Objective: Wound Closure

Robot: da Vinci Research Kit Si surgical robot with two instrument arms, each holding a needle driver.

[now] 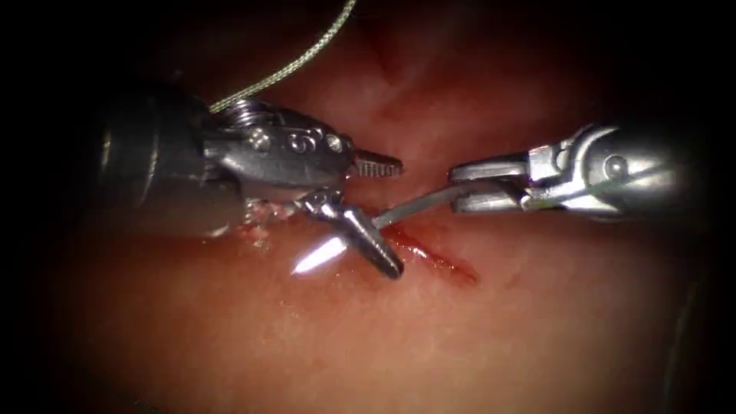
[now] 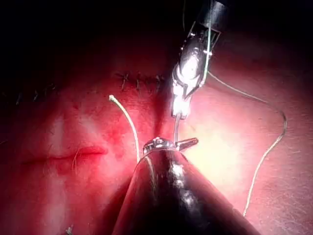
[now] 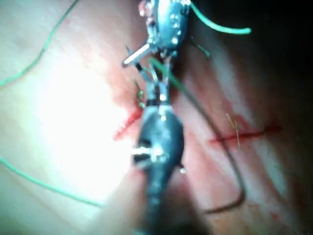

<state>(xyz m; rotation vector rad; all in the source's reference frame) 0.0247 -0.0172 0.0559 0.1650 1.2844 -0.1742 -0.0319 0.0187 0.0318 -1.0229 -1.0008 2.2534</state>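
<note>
Steel needle point(image 1: 418, 205) sits clamped near one end in your right tool point(image 1: 469, 186), its other end at the cut point(image 1: 429, 255) in the tissue point(image 1: 460, 330) beside your left tool point(image 1: 376, 215), whose jaws gape wide. From your left wrist, thread point(image 2: 266, 147) trails across the tissue. From your right wrist, the tools nearly meet.

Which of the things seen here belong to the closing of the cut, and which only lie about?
In use:
- right tool, shut on the needle at one end
- left tool, jaws open, holding nothing
- cut in the tissue
- thread

Lying about:
- cut end of thread
- earlier stitches
</note>
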